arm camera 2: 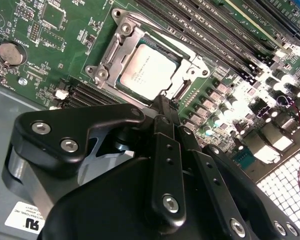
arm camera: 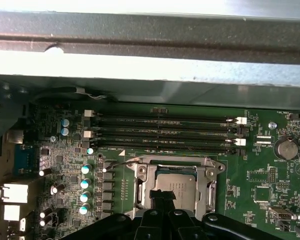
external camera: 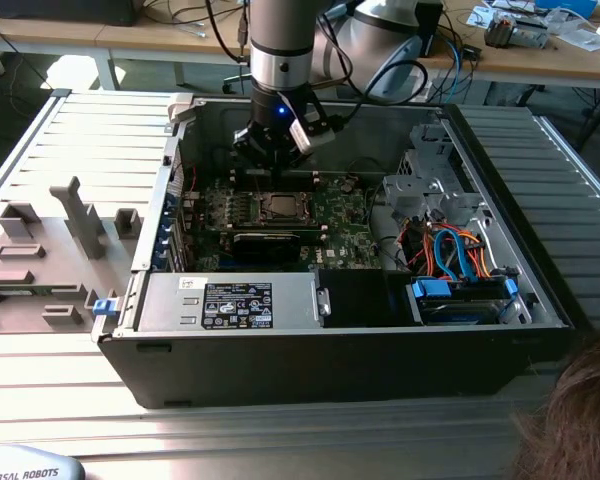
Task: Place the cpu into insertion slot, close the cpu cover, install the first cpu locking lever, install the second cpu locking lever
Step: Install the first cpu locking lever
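Motherboard [external camera: 280, 215] work sits deep in the open computer case [external camera: 340, 340], and the gripper [external camera: 272, 150] hangs over the socket area near the case's back wall in the exterior view. In both wrist views its black fingers [arm camera 2: 165, 130] come together to a narrow tip, pinched to almost nothing and holding no part, with that tip right at the near edge of the cpu [arm camera 2: 146, 70]. The cpu lies flat inside the socket, square to it, its silver-grey lid facing up with faint print on it. The cpu cover [arm camera 2: 117, 47] looks folded down around the chip: a thin silvery frame with an open centre, screw heads at its corners, its bars lying along the chip's edges in the first wrist view too [arm camera: 210, 182]. Judging by that, seating and covering appear done, and the lever stage seems to be in hand, though I cannot make out either lever's position for sure. To do this stage well, the tip should bear only on the wire lever and never on the chip's lid, push along the lever's own arc, and keep clear of the memory slots [arm camera: 165, 132] and capacitors [arm camera: 86, 182] close beside the socket.
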Available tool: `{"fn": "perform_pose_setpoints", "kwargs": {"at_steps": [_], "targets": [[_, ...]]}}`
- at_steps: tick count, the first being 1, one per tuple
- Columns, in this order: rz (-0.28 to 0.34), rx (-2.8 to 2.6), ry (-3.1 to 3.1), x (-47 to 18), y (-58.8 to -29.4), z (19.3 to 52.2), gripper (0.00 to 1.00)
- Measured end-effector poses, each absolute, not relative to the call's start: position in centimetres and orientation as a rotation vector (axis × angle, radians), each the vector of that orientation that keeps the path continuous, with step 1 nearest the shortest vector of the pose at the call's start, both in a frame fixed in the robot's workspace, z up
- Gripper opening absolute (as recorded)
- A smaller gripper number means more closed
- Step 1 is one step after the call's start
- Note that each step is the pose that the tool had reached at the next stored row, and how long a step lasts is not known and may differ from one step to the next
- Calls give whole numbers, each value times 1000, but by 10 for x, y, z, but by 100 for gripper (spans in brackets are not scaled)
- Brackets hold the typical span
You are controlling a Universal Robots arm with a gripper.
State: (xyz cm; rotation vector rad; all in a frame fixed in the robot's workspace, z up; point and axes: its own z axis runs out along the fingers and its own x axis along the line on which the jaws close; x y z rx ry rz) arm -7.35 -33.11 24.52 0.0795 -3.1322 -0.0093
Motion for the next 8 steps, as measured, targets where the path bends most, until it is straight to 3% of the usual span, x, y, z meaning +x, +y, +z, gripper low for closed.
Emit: {"fn": "perform_pose_setpoints", "kwargs": {"at_steps": [8], "targets": [[-9, 80, -3132, -78, -331, 245, 11]]}}
